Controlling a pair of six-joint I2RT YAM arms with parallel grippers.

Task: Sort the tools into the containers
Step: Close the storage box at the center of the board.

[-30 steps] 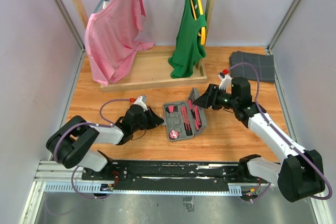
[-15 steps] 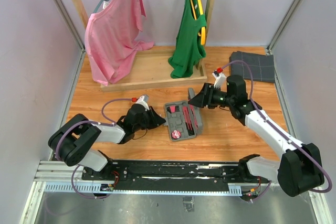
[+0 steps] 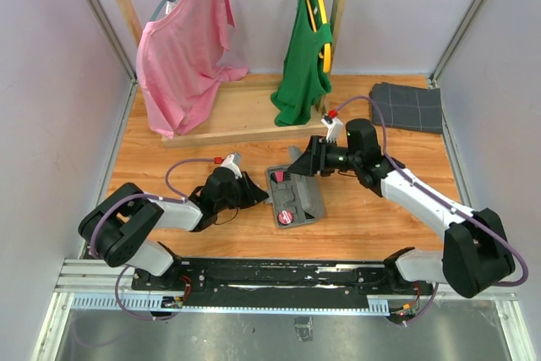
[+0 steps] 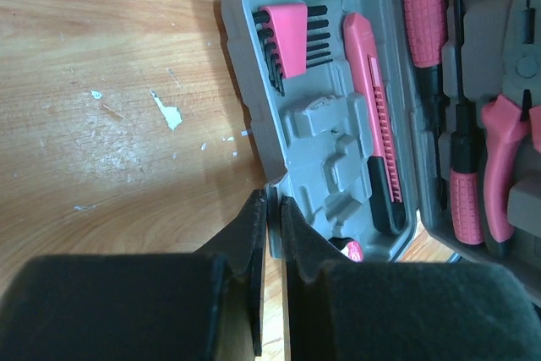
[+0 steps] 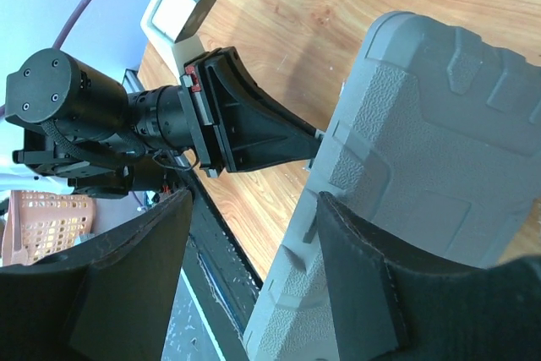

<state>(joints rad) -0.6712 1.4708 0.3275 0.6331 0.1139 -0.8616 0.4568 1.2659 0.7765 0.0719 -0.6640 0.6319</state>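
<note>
The wooden table (image 3: 380, 226) fills most of the overhead view. A clothes rack (image 3: 245, 120) across the upper half carries a pink shirt (image 3: 182, 48) and a green shirt (image 3: 303, 65), and a folded grey cloth (image 3: 407, 107) lies at upper right. The grey tool case (image 3: 281, 199) sits at centre, one half flat and the other half (image 3: 310, 200) tilted up. Just above it, the right gripper (image 3: 297, 165) has its fingers apart, that half's edge between them, unpinched. The left gripper (image 3: 262, 194), left of centre, is clamped on the flat half's rim. Inside are pliers (image 4: 507, 150), a screwdriver (image 4: 423, 6), a pink knife (image 4: 372, 99) and hex keys (image 4: 287, 40).
</note>
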